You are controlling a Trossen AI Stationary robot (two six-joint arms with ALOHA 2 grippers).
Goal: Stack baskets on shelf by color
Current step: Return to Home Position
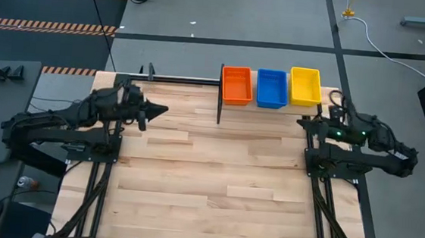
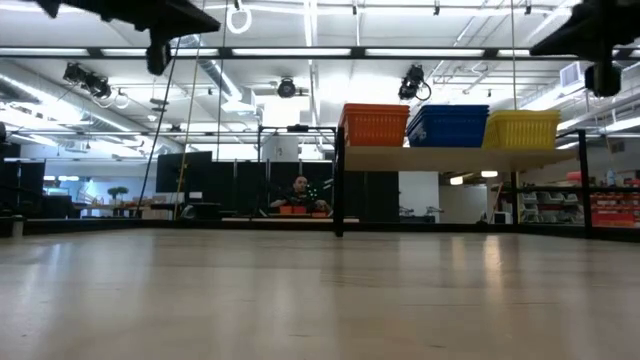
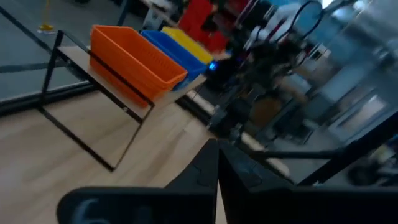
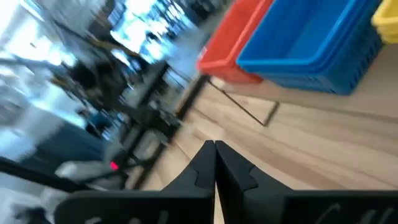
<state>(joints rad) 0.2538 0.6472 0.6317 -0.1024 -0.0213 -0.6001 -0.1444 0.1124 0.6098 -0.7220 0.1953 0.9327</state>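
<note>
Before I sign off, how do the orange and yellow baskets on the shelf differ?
Colour: the orange basket versus the yellow basket. Place: the orange basket sits at the shelf end nearer the left arm, the yellow basket nearer the right arm. Shared: both upright, open side up, flanking the blue basket.

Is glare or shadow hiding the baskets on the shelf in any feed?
No. High view: even light, orange baskets, blue baskets and yellow baskets plain. Low view: bright ceiling lights, sheen on the tabletop, shelf readable. Right wrist view: bright wash in the room behind, none on the blue baskets.
</note>
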